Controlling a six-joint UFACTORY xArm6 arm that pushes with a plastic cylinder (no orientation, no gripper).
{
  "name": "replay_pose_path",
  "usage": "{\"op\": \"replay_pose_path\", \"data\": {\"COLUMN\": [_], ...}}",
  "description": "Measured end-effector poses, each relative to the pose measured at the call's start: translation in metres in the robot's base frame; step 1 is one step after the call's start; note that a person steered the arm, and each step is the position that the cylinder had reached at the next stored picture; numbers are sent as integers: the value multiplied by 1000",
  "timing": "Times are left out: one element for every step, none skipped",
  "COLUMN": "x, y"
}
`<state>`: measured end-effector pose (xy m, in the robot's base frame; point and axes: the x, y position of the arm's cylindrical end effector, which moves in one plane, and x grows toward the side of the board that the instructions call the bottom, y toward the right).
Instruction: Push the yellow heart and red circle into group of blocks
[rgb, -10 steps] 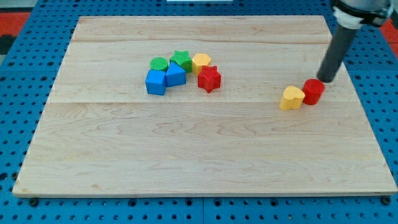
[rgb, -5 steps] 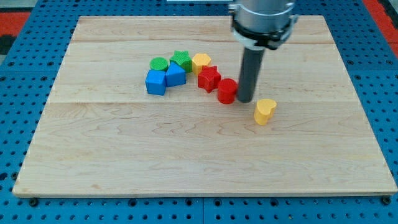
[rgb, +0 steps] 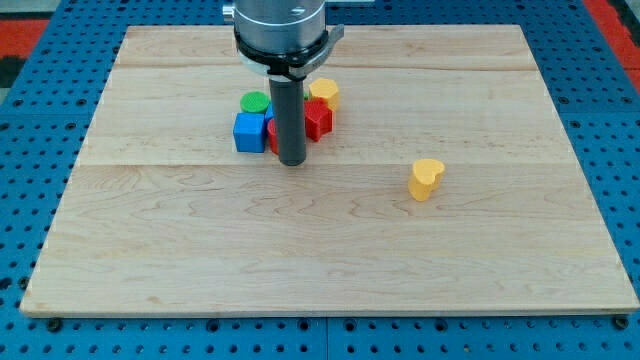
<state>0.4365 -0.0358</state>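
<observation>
The yellow heart (rgb: 426, 178) lies alone on the wooden board (rgb: 320, 260), right of centre. My tip (rgb: 292, 161) rests on the board at the lower edge of the group of blocks, far to the left of the heart. A sliver of red (rgb: 271, 137), likely the red circle, shows just left of the rod, against the blue cube (rgb: 249, 131). A red block (rgb: 317, 118), likely the star, touches the rod's right side. A green circle (rgb: 255, 102) and a yellow block (rgb: 324, 93) sit at the group's top. The rod hides the blocks behind it.
The rod and its grey mount (rgb: 280, 25) stand over the middle of the group. A blue pegboard (rgb: 30, 150) surrounds the board on all sides.
My tip has slid left into the group, carrying the red circle with it. The red star has shifted left and up. The yellow heart has stayed in place over the last half second.
</observation>
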Motion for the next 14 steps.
{"op": "replay_pose_path", "data": {"x": [3, 3, 22, 57, 73, 88, 88, 90, 119, 130, 111, 106, 94, 62], "y": [69, 157, 169, 160, 187, 145, 41, 27, 35, -26, -43, -33, -17, -23]}}
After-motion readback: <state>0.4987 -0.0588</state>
